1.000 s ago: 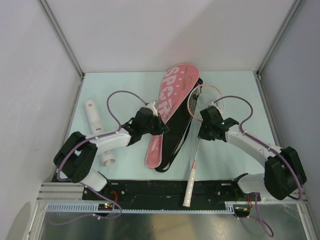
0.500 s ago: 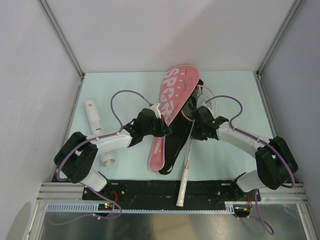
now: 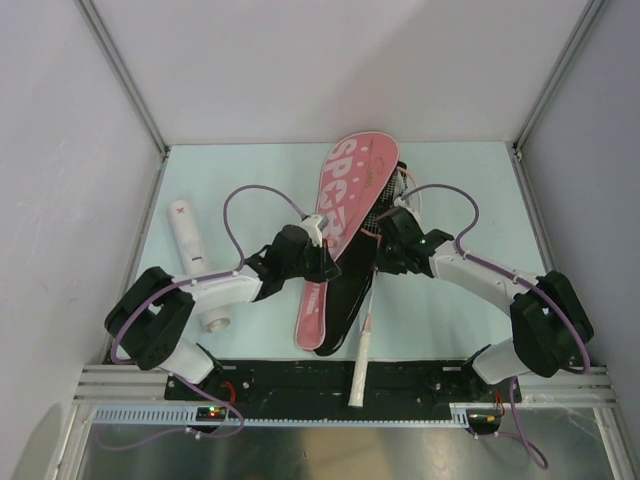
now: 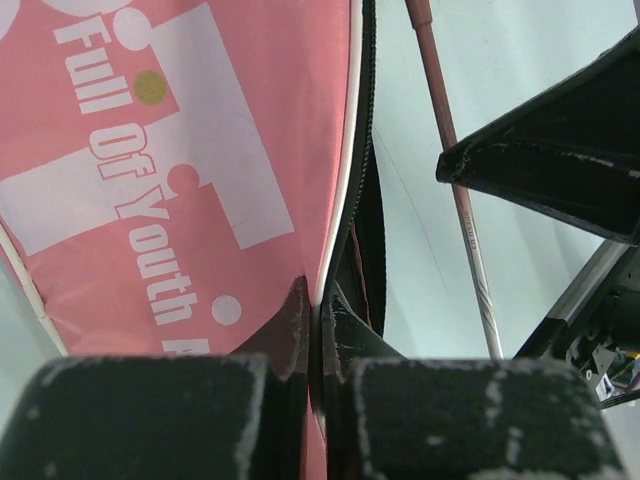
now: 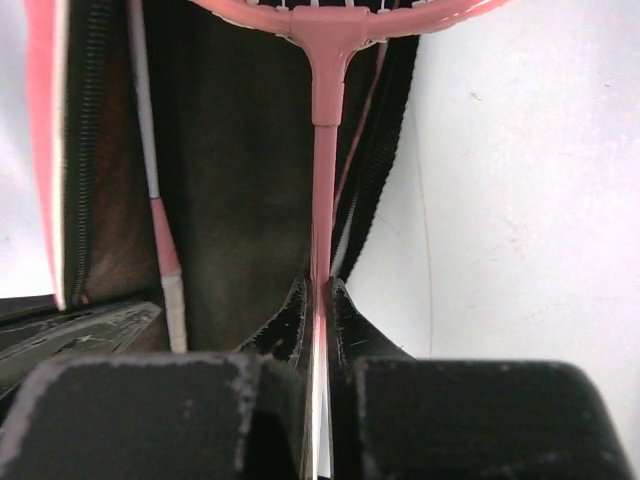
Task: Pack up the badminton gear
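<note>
The left claw (image 4: 318, 305) is pinched shut on the open edge of the pink bag (image 4: 200, 150), the right claw (image 5: 320, 300) clamped on the racket (image 5: 327, 150) by its shaft, just below the head.

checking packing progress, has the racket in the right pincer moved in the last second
Yes. The racket has shifted left, its head now over the open bag and its handle end further left along the black base rail.

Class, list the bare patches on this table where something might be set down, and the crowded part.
Bare pale green table: far left corner between the white tube and the pink racket-shaped bag; far right, between bag and wall. Crowded: the middle, with left arm, right arm, bag and pink-framed racket.
</note>
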You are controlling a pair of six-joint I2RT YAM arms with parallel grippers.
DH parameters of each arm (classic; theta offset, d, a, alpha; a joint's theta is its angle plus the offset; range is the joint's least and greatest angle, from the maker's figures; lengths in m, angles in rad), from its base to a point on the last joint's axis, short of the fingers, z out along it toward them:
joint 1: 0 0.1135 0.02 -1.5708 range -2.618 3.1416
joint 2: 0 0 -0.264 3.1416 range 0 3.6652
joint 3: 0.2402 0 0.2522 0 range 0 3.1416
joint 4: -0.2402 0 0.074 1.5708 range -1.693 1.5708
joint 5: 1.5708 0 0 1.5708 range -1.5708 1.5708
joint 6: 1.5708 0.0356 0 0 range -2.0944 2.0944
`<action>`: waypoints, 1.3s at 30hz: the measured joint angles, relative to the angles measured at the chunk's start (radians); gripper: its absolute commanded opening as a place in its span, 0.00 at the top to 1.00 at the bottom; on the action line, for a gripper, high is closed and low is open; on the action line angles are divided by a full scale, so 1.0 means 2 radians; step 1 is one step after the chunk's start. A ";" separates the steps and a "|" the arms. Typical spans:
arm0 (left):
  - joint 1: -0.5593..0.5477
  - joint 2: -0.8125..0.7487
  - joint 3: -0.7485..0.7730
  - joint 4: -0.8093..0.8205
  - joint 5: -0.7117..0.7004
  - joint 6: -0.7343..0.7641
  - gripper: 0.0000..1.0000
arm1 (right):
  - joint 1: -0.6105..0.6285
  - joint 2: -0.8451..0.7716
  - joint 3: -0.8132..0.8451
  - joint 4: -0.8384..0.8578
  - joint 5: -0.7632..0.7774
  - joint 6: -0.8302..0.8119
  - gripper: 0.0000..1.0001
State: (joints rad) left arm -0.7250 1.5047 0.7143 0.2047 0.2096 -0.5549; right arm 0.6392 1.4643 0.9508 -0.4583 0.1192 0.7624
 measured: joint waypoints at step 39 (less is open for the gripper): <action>-0.014 -0.062 -0.048 -0.009 0.022 0.047 1.00 | 0.013 0.084 0.063 0.055 -0.053 -0.049 1.00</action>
State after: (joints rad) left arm -0.7532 1.3804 0.6182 0.1864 0.2539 -0.4610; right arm 0.6647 1.6325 1.0771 -0.3481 0.0128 0.6651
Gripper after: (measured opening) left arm 0.033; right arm 0.031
